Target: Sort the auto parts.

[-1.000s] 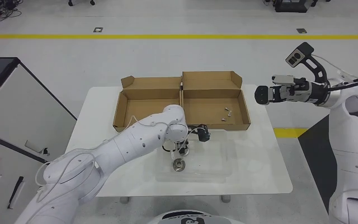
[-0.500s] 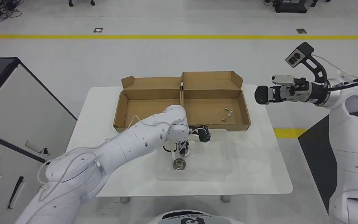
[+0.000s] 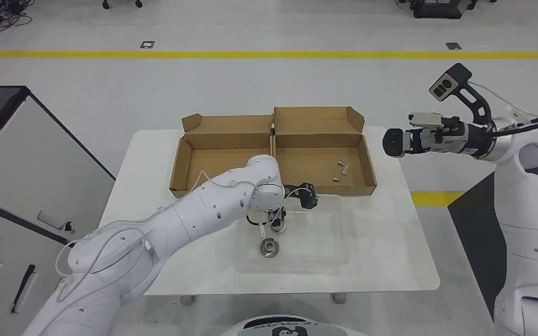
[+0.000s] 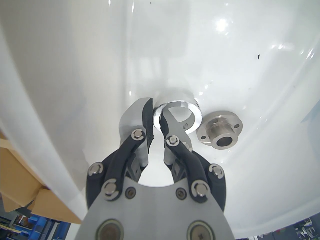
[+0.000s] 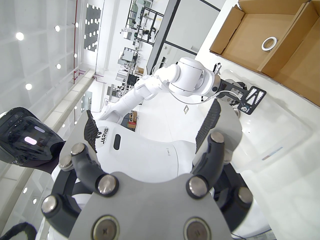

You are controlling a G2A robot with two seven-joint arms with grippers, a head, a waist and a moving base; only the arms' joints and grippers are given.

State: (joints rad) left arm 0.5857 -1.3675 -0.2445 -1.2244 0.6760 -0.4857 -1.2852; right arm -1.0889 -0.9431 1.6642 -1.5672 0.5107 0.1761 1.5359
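Observation:
My left gripper reaches down into a clear plastic bin at the middle of the table. It is shut on the wall of a silver metal ring, one finger inside the ring and one outside. In the top view the left gripper hangs just above the bin floor. Right beside the ring lies a flanged metal bushing on the bin floor, seen from above as the bushing. My right gripper is held in the air off the table's right side, open and holding nothing.
Two open cardboard boxes stand side by side behind the bin: a left box and a right box with small metal parts. A white ring lies in one box. The table has free room right of the bin.
The left wrist has shifted slightly back toward the boxes, away from the bushing. The right arm has not moved.

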